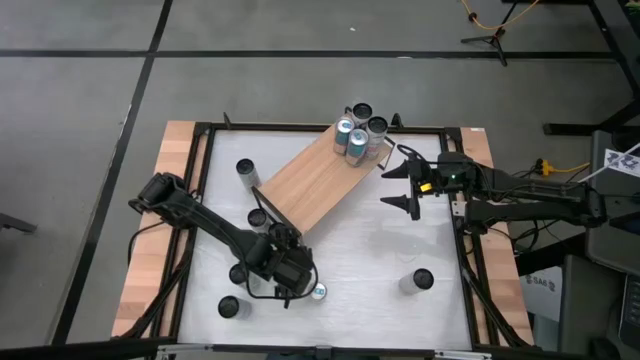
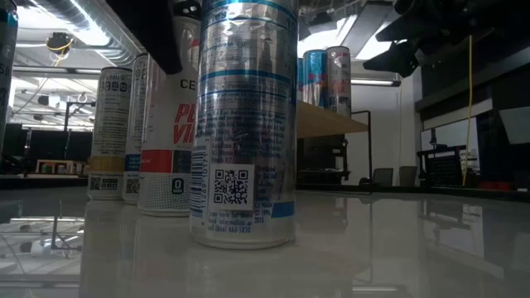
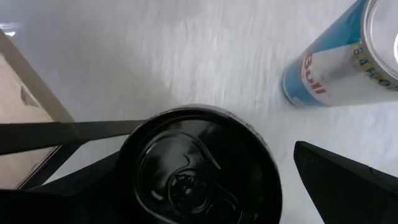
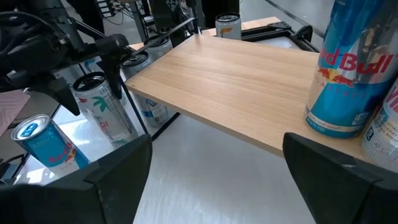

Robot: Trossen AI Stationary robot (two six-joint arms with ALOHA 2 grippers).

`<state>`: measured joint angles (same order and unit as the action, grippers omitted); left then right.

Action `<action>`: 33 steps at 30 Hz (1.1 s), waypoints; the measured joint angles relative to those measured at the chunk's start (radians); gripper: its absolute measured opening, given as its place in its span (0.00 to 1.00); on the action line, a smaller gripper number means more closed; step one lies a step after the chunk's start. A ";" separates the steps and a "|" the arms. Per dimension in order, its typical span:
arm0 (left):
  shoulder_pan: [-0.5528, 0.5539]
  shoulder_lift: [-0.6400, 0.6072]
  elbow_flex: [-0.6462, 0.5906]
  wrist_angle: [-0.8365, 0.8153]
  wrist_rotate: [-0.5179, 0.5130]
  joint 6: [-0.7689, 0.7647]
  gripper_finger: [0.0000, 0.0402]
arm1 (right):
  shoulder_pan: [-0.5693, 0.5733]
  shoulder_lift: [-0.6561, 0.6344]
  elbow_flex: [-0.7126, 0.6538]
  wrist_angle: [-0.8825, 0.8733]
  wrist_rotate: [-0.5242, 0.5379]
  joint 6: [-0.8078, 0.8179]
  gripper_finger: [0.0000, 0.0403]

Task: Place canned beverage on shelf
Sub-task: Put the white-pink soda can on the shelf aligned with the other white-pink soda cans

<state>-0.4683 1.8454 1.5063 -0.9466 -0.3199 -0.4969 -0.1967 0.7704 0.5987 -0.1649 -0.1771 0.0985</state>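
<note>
The long light-brown wooden shelf (image 1: 318,183) with thin black metal frame ends stands diagonal on the white tabletop (image 1: 400,250), approx. in the middle-far part. On its far end stand four slim cans in a tight group; the nearest one in the right wrist view is a blue and silver can with red lettering (image 4: 349,74).

The left gripper (image 1: 291,285) is at the near side of the table, w/ its fingers wide apart. In the left wrist view a can with black top and pull tab (image 3: 199,168) sits between the two dark fingers (image 3: 348,186), and I cannot tell if they touch it. Just beside it stands a light-blue and silver can (image 3: 339,59), the same one that shows as a silver-blue top (image 1: 318,292) near the gripper from above.

The right gripper (image 1: 410,185) hangs beside the far end of the shelf, near the can group, jaws apart and nothing between them.

More cans stand on the table: one silver can (image 1: 246,172) left of the shelf, several dark-topped ones near the left arm, e.g. at the near left corner (image 1: 229,307), and one alone at the right side (image 1: 421,280). In the low view a tall silver can with QR code (image 2: 244,124) fills the front.
</note>
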 joint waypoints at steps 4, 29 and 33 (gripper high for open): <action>0.000 0.001 0.000 0.023 0.002 0.000 0.99 | 0.000 0.000 0.000 -0.005 0.000 0.000 0.88; -0.002 0.001 0.000 0.020 0.042 -0.052 0.74 | 0.000 0.000 0.000 -0.013 0.000 0.000 0.88; -0.002 -0.001 0.000 0.021 0.069 -0.053 0.64 | 0.000 0.000 0.000 -0.013 0.000 0.000 0.88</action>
<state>-0.4698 1.8446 1.5063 -0.9253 -0.2505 -0.5494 -0.1967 0.7704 0.5987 -0.1776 -0.1772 0.0985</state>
